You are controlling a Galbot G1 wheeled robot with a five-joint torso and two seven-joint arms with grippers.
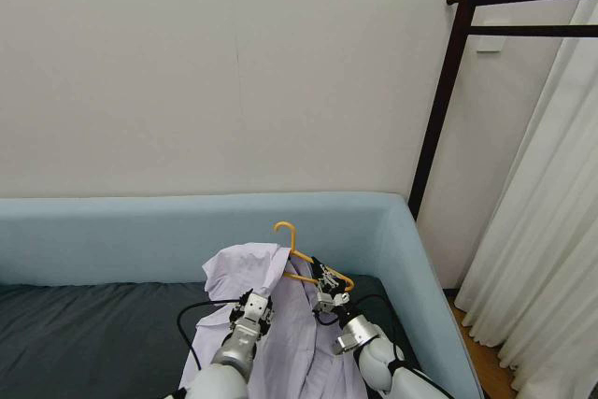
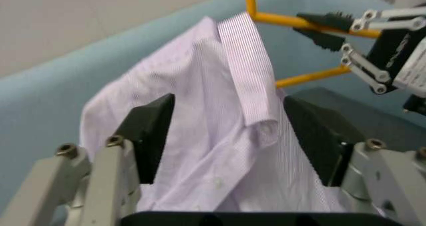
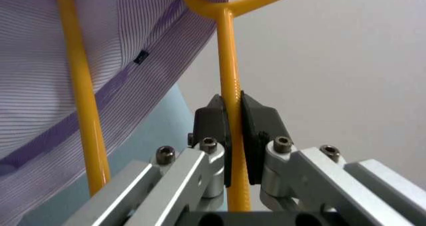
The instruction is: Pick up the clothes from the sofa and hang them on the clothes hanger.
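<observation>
Both low at centre frame above the pale blue sofa (image 1: pixel 112 229), the right hand (image 1: pixel 326 291) pinches the thin yellow hanger (image 1: pixel 291 246) to hold it up while the open left hand (image 1: pixel 254 309) brackets the lilac striped shirt (image 1: pixel 241 273) draped on it.

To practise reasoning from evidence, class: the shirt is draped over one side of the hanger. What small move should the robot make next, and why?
Probably close the left gripper on the shirt. Its fingers stand open on either side of the fabric, while the right gripper is shut on the yellow hanger, whose arm beside that gripper is bare.
</observation>
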